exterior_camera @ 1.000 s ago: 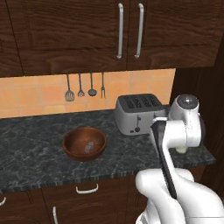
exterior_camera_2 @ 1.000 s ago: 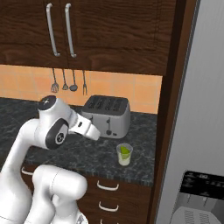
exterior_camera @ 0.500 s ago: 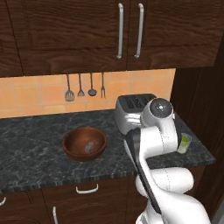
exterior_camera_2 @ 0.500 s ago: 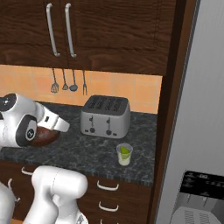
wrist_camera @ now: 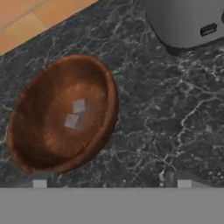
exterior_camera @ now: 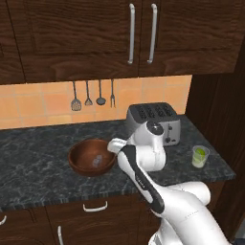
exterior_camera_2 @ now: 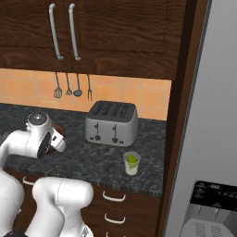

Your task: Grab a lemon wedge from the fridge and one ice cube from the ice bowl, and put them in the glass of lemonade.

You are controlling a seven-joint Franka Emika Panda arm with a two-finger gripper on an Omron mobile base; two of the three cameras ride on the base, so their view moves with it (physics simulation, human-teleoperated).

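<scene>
Ice cubes (wrist_camera: 75, 114) are sitting in the middle of the ice bowl (wrist_camera: 103, 127), two pale little blocks touching each other. The round brown bowl is resting on the dark speckled bench (exterior_camera: 33, 167), to the left of the grey toaster (exterior_camera: 154, 123). The white arm is bending over the bench between the bowl and the toaster, and its pincer (wrist_camera: 112, 183) is hanging above the bench just beside the bowl's rim, with its two tips spread wide and holding nothing. The glass of lemonade (exterior_camera_2: 131, 163) is standing near the front edge of the bench, in front of the toaster, with a yellow-green lemon wedge (exterior_camera_2: 132, 159) in it. The grey fridge (exterior_camera_2: 210, 139) is standing tall at the right, doors shut.
</scene>
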